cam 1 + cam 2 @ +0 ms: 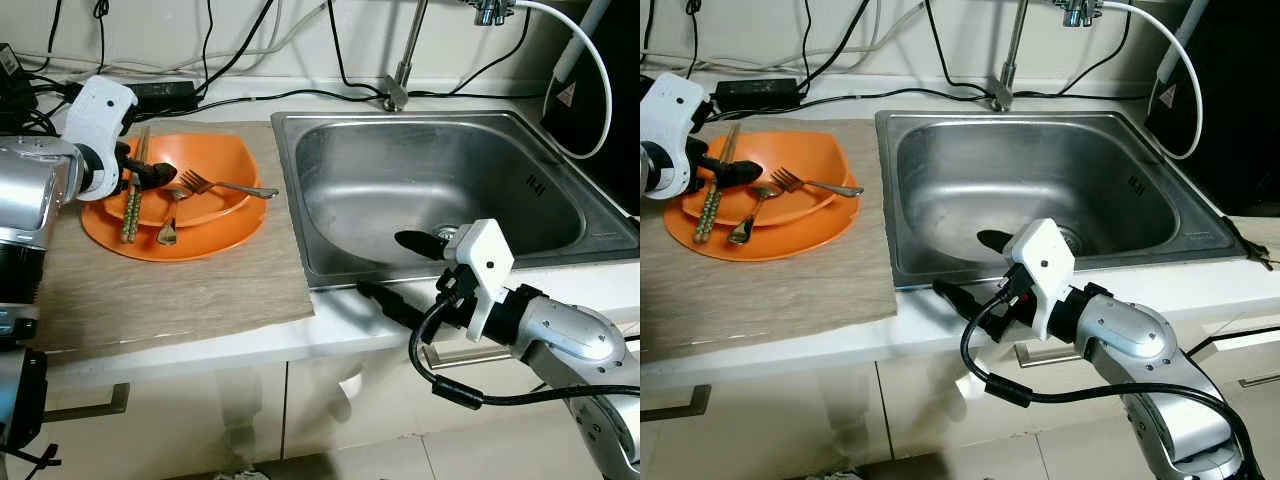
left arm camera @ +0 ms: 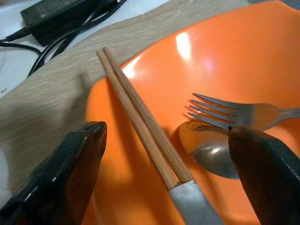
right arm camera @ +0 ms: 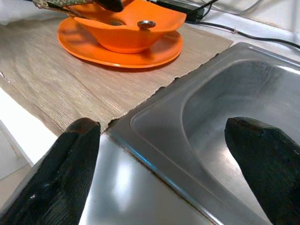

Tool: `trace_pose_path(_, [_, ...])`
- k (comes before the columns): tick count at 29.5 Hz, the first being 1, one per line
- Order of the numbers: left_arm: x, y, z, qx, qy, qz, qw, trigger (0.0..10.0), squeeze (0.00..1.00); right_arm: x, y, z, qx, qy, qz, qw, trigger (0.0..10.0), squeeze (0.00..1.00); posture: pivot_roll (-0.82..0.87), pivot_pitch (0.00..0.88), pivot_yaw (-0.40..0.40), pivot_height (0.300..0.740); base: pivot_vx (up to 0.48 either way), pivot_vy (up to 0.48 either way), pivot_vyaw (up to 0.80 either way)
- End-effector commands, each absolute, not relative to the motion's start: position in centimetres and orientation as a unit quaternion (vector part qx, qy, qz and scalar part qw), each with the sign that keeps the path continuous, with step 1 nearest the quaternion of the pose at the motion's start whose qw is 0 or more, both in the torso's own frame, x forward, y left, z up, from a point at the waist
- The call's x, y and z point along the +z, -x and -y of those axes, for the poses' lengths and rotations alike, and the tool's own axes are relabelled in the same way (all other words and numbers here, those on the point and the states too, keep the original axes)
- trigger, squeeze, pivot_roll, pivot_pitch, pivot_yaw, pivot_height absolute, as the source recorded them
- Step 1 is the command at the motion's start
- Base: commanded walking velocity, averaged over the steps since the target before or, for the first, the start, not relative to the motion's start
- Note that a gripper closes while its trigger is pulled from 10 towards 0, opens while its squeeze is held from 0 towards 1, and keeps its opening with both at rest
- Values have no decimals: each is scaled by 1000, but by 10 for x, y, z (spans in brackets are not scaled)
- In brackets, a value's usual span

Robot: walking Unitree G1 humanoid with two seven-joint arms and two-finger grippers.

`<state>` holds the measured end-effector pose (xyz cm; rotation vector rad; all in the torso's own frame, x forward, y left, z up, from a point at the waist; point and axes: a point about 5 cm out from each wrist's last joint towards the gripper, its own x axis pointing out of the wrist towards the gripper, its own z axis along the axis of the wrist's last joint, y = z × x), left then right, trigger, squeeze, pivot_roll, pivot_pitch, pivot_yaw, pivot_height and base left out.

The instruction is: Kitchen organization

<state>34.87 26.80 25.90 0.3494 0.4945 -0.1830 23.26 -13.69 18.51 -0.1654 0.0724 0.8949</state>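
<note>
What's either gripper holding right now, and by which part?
Nothing is held. The left gripper is open over the orange bowl, fingers straddling the chopsticks without touching them. The right gripper is open at the sink's front rim.

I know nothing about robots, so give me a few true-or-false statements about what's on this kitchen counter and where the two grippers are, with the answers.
1. The steel fork lies in the orange bowl. True.
2. The stainless steel sink holds dirty plates. False: no plates are in it.
3. The left gripper is open around the wooden chopsticks. True.
4. The orange bowl stands on the bare white counter. False: it sits on an orange plate on a beige mat.
5. The right gripper holds the metal spoon. False: it is open and empty at the sink's front edge.
</note>
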Motion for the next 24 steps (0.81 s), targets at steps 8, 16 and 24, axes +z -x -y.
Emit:
trace_pose_path(8, [253, -351, -272, -90, -188, -266, 941, 10000, 0, 188, -227, 131, 460, 86, -36, 883, 10000, 0, 15, 23, -64, 740, 0, 0, 0])
trace_pose_path(16, [245, -360, -271, -90, -181, -277, 939, 9961, 0, 193, -226, 128, 470, 86, -30, 878, 10000, 0, 11, 26, -58, 740, 0, 0, 0])
trace_pose_path(24, [246, -367, -267, -100, -188, -273, 938, 0, 0, 193, -226, 131, 464, 90, -30, 881, 10000, 0, 5, 28, -49, 740, 0, 0, 0])
